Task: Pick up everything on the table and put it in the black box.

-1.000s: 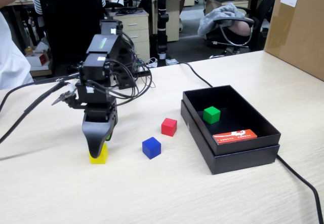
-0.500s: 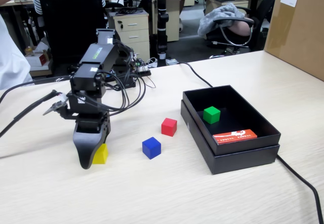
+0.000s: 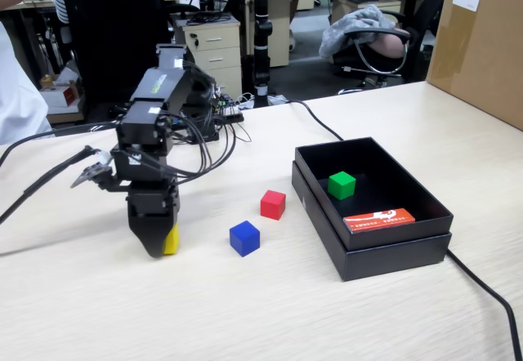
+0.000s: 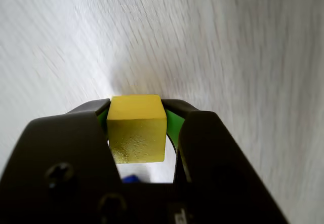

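Note:
In the wrist view my gripper is shut on the yellow cube, which sits squarely between the green-lined fingers. In the fixed view the gripper points down at the left of the table, and only a sliver of the yellow cube shows beside it, at or just above the tabletop. The blue cube and the red cube lie on the table to its right. Further right stands the black box, with the green cube inside.
A flat orange-red card lies in the box's near end. A black cable runs along the table past the box. A big brown carton stands at the far right. Wires bunch behind the arm.
The gripper swung left and dropped beside the yellow cube, then came back over it and closed on it; the cube is now mostly hidden behind the jaw.

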